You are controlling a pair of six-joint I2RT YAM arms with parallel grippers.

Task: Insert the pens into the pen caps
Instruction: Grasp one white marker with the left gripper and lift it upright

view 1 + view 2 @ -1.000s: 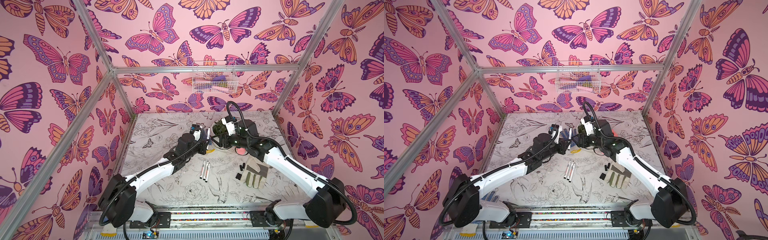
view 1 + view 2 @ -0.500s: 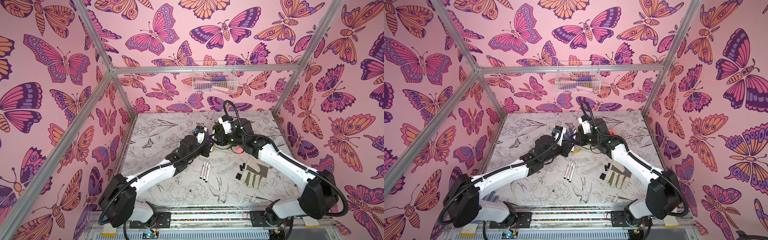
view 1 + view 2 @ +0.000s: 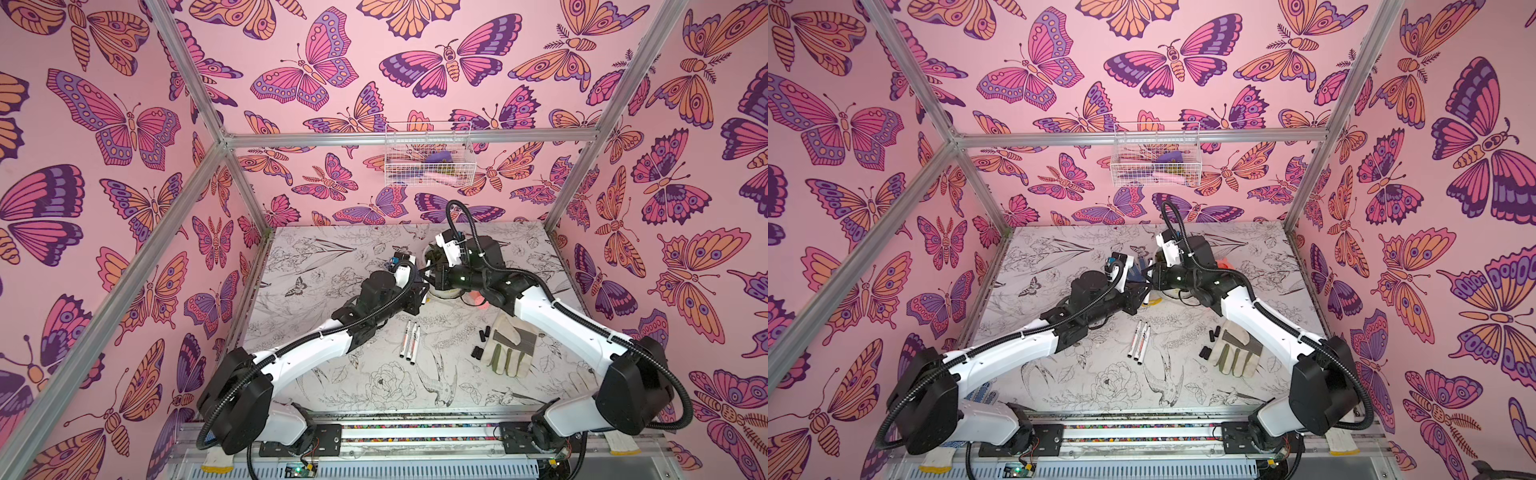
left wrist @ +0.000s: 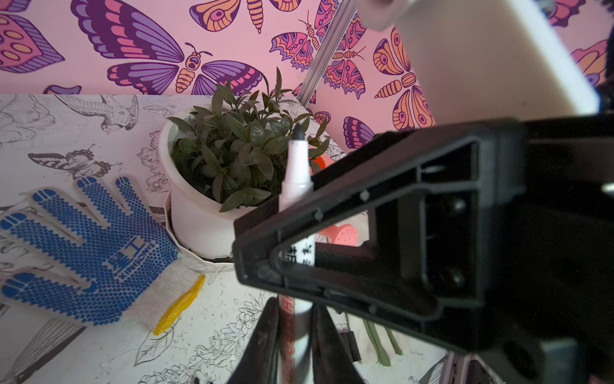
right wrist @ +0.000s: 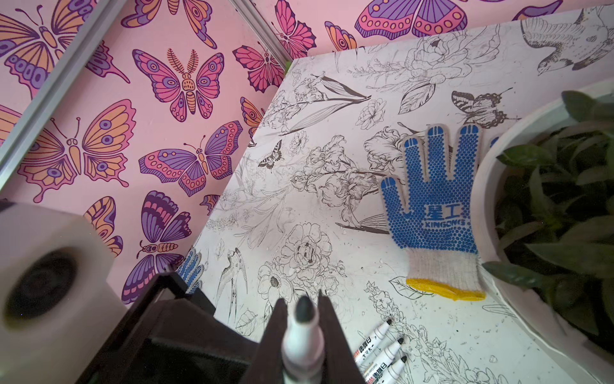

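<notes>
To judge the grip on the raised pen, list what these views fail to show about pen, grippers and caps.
Left gripper: whether it grips the pen; left wrist view's bottom edge cuts its fingers.
Right gripper: the right wrist view's bottom edge cuts off the pen's barrel.
Pen caps: too small to count in both top views, beside the grey glove.
Held pen: nearly all covered by the grippers in both top views.

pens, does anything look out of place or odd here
One pen is in mid-air, uncapped, with both the right hand and left hand around it; the other three pens lie side by side. Nothing spilled or damaged.
</notes>
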